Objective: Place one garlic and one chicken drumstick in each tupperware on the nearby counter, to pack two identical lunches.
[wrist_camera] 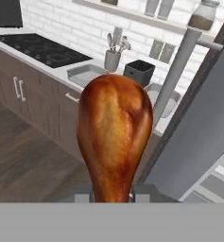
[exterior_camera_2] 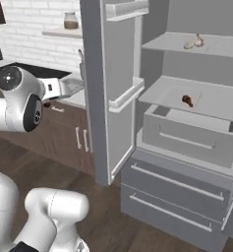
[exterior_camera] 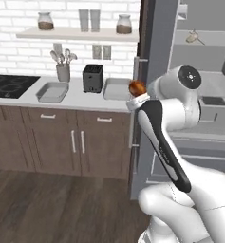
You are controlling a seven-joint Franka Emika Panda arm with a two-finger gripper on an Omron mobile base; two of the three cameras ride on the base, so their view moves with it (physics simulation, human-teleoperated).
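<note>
Even, soft light falls over the whole kitchen, with no clear source. The white brick wall (exterior_camera: 19,28) and the tabletop (exterior_camera: 80,98) come out bright; the wood floor (exterior_camera: 52,204) and the cabinet fronts (exterior_camera: 52,142) read darker. Shadows are faint, lying only under the wall shelf (exterior_camera: 76,34) and inside the fridge (exterior_camera_2: 187,98). All three pictures are coarse and slightly soft. In the hand view the chicken drumstick (wrist_camera: 114,134) carries pale glossy highlights on its upper part.

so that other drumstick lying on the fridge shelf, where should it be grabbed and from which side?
Probably at the rounded meaty end of the chicken drumstick, coming down from above. It lies flat on the open fridge shelf with free space over it; the thin bone end gives little to pinch. Its detail is small here.
</note>
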